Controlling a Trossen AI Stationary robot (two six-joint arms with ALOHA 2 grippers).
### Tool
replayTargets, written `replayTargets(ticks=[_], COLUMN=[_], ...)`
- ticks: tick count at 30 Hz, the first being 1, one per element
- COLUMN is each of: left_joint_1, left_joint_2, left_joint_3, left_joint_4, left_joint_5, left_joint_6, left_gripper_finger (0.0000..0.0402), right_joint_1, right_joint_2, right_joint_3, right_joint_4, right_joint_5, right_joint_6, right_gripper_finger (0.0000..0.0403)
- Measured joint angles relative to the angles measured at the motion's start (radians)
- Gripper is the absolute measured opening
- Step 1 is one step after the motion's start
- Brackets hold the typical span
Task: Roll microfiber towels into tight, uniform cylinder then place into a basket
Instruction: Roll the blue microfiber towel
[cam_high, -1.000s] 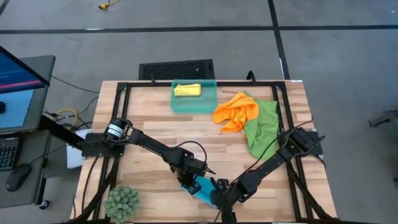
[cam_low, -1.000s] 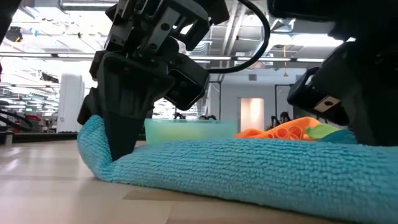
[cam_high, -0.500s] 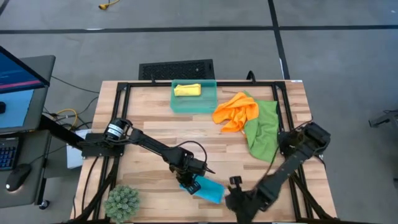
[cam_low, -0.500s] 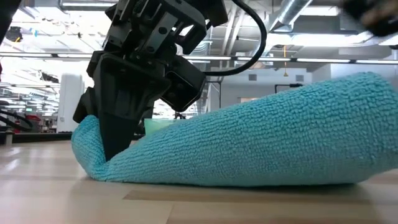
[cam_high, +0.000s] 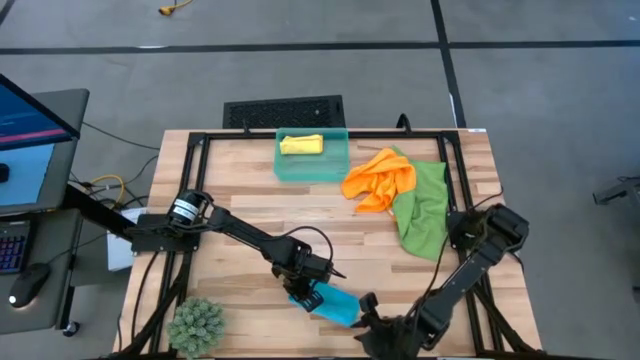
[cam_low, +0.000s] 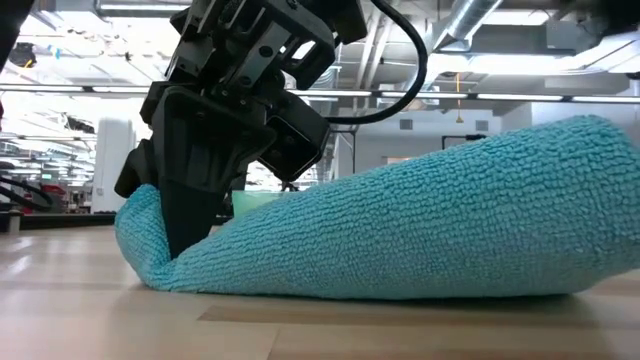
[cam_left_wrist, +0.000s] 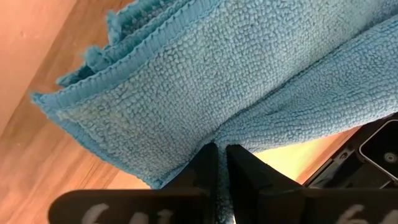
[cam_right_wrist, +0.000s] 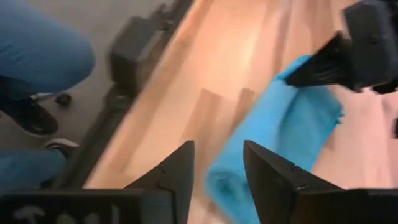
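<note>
Wooden table (cam_high: 240, 190): left gripper (cam_high: 305, 293) jaws clamped on blue towel (cam_high: 335, 305), right gripper (cam_right_wrist: 217, 168) jaws released.

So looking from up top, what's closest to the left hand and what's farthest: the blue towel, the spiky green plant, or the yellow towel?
1. Blue towel: pinched in the left hand.
2. Spiky green plant: table's near-left corner.
3. Yellow towel: inside the basket, far edge.

Four towels (cam_high: 333, 304), one basket (cam_high: 311, 166), one potted plant (cam_high: 196, 325), two grippers (cam_high: 307, 293).
</note>
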Motion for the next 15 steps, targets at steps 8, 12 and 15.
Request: replayTargets(ticks=[8,12,15], left_joint_1=[0.000,0.000,0.000], left_joint_2=[0.000,0.000,0.001], left_joint_3=[0.000,0.000,0.000], left_joint_4=[0.001,0.000,0.000], left_joint_5=[0.001,0.007,0.012], left_joint_6=[0.000,0.000,0.000], left_gripper_finger=[0.0012,0.0012,0.0012], right_joint_1=[-0.052,-0.073,-0.084], right_joint_2=[0.018,0.040,0.061], right_joint_3=[-0.002,0.002,-0.001], right_joint_4=[-0.001,0.002,0.008], right_joint_5=[-0.080,-0.099,-0.128], right_joint_6=[-0.048,-0.048,-0.027], right_gripper_finger=[0.0219,0.0224,0.0221])
